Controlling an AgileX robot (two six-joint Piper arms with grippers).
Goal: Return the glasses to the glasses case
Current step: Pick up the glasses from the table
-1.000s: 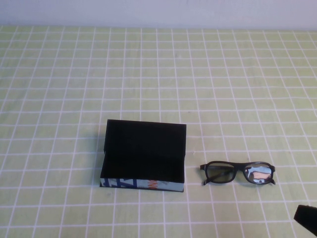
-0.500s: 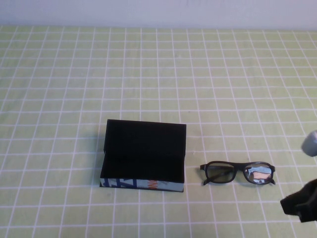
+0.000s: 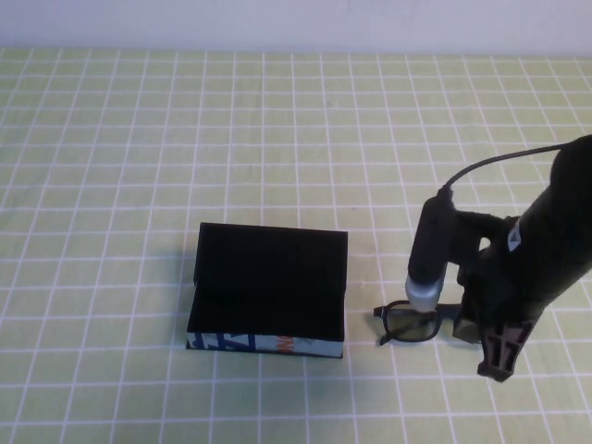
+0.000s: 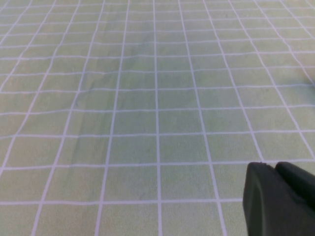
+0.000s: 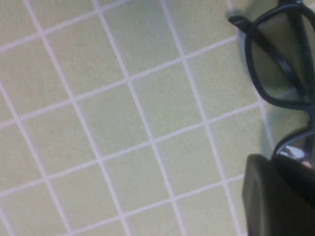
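Note:
The glasses case [image 3: 268, 277] lies open left of the table's middle, black inside, with its printed blue, white and orange side facing me. To its right lie the black-framed glasses [image 3: 410, 324]; only one lens shows, because my right arm covers the other. My right gripper [image 3: 498, 368] hangs shut just above the glasses' right end and holds nothing. In the right wrist view the glasses [image 5: 280, 64] lie just beyond the shut gripper [image 5: 278, 196]. My left gripper [image 4: 280, 199] is out of the high view; its wrist view shows it shut over bare cloth.
A green tablecloth with a white grid [image 3: 277, 139] covers the whole table. A white wall runs along the far edge. A black cable arcs from my right arm [image 3: 546, 240].
My right arm has come in from the lower right corner and now stands over the glasses, covering the right lens. The case and glasses have not moved.

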